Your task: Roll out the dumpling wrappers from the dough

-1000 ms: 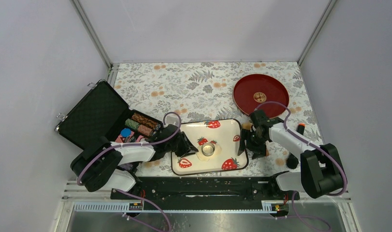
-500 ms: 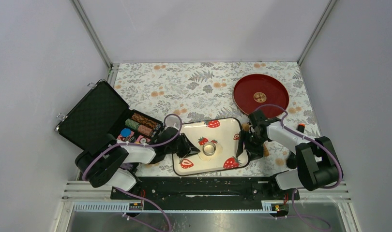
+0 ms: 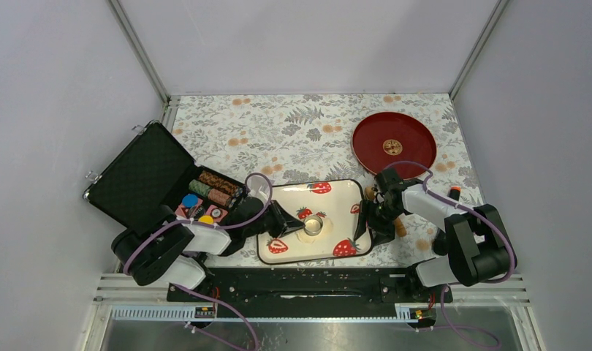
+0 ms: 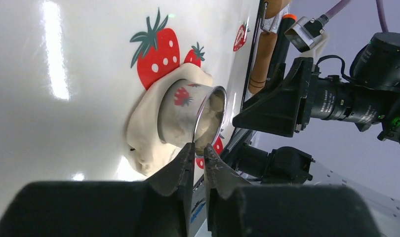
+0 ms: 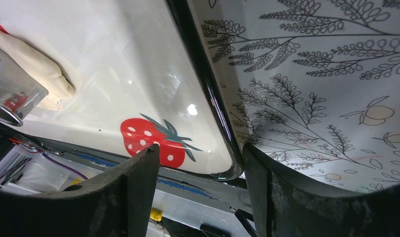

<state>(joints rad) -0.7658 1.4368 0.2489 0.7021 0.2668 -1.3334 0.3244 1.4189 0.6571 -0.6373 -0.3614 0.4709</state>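
The dough (image 4: 141, 131) lies as a flattened pale sheet on the strawberry tray (image 3: 337, 197). A small metal ring cutter (image 4: 180, 116) stands pressed into it, seen from above as the ring cutter (image 3: 313, 225). My left gripper (image 4: 198, 145) is nearly shut, one fingertip on each side of the cutter's thin wall. My right gripper (image 5: 200, 146) is open and straddles the tray's right near corner rim (image 5: 222, 148) without visibly touching it. The dough (image 5: 37, 69) shows at that view's left. No separate dumpling wrappers are in view.
A red plate (image 3: 393, 142) sits at the back right. An open black case (image 3: 143, 179) with poker chips (image 3: 216, 189) is at the left. A tan wooden roller (image 4: 262, 54) lies just past the tray's right edge, beside my right arm.
My left fingers have drawn together around the cutter's wall. The right gripper has stayed at the tray's corner and narrowed slightly. The tray has shifted a little to the left.
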